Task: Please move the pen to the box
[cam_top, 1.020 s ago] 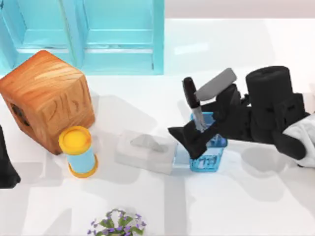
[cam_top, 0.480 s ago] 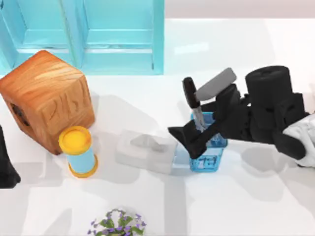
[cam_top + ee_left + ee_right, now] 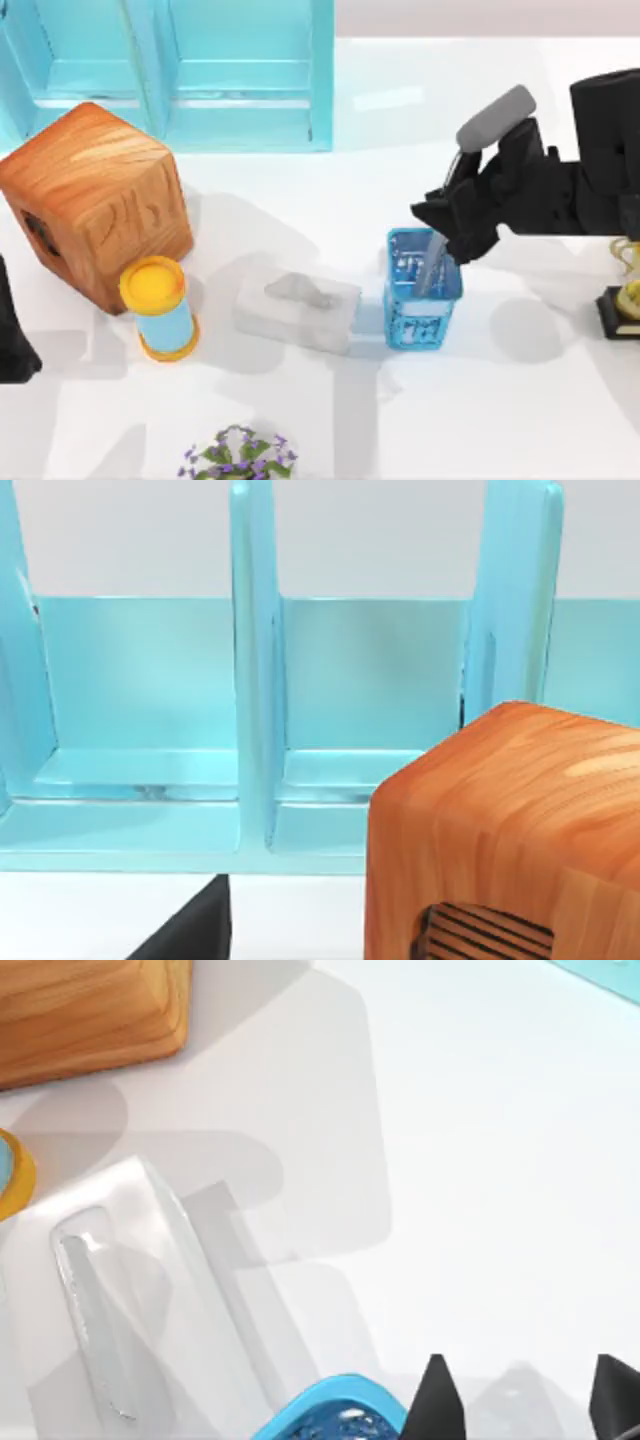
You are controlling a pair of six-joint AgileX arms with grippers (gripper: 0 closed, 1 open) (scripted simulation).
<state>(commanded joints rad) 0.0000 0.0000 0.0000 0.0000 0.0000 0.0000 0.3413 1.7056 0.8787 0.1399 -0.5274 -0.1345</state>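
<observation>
- The right pincer point(image 3: 447, 230) hangs over the 1 o'clock corner of the blue mesh basket point(image 3: 420, 318). In the right wrist view its two fingertips point(image 3: 436, 1400) stand well apart, with bare worktop point(image 3: 520, 400) between them and nothing gripped there.
- The pen point(image 3: 432, 262) leans inside the basket, its grey barrel slanting up toward 1 o'clock. Its upper end runs under the pincer, so the black cap is hidden. I cannot tell whether pen and pincer touch.
- Progress, as a judgement: if the basket is the box meant, the pen is already delivered. What remains is for the arm to pull clear without tipping the pen out.
- If the box meant is instead the pale tissue box point(image 3: 297, 312), just beside the basket at its 9 o'clock, the carry is not yet done.
- The left arm point(image 3: 12, 340) is parked at the worktop's 9 o'clock edge.
- Counts:
  - one pen
  - one basket
  - one tissue box
  - one wooden cube point(image 3: 95, 195) at 10 o'clock
  - one yellow-topped blue canister point(image 3: 158, 305) touching or just beside the cube's near corner
  - one cyan shelf unit point(image 3: 200, 70) at 11 o'clock
  - one small flowering plant point(image 3: 237, 457) at 7 o'clock
  - one gold figure on a dark base point(image 3: 625, 305) at 3 o'clock
</observation>
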